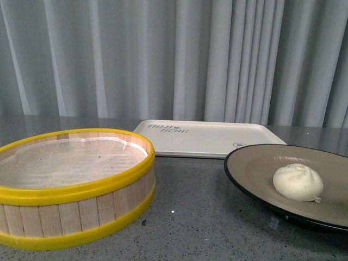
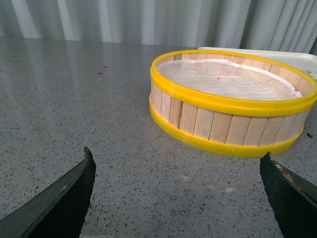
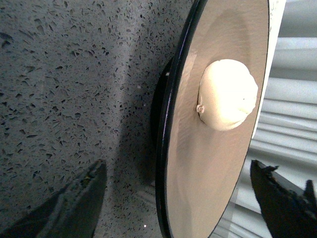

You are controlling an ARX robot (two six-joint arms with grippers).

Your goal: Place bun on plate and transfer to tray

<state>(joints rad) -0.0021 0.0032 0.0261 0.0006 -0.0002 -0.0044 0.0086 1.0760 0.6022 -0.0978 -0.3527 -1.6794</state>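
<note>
1. Front view showed the bun [image 1: 298, 182] sitting on the plate [image 1: 254, 167], a little left of the plate's middle. The plate stood on the right side of the tabletop [image 1: 206, 223], and the picture's edge cut it off from sight on that side.
2. The tray [image 1: 206, 138] lay flat towards the far edge, about midway along it. Its near right corner was hidden behind the plate's far rim, and it carried nothing.
3. Neither arm appeared in the front view.
4. Right wrist view showed the right gripper [image 3: 177, 163] with jaws spread wide and holding nothing. It looked rolled onto its side, one finger low by the tabletop and one higher.
5. The plate's black rim lined up with the gap between those fingers, with the bun beyond it. Whether the rim was already inside the gap could not be told.
6. The right arm was by far the nearer to the plate and seemed the one to lift it towards the tray.
7. Left wrist view showed the left gripper [image 2: 177, 151] also spread wide and empty, facing the steamer basket [image 1: 81, 209].
8. That basket stood by the near left corner, apart from the plate, and seemed clear of the path to the tray.
9. A grey curtain [image 1: 163, 54] hung behind.
</note>
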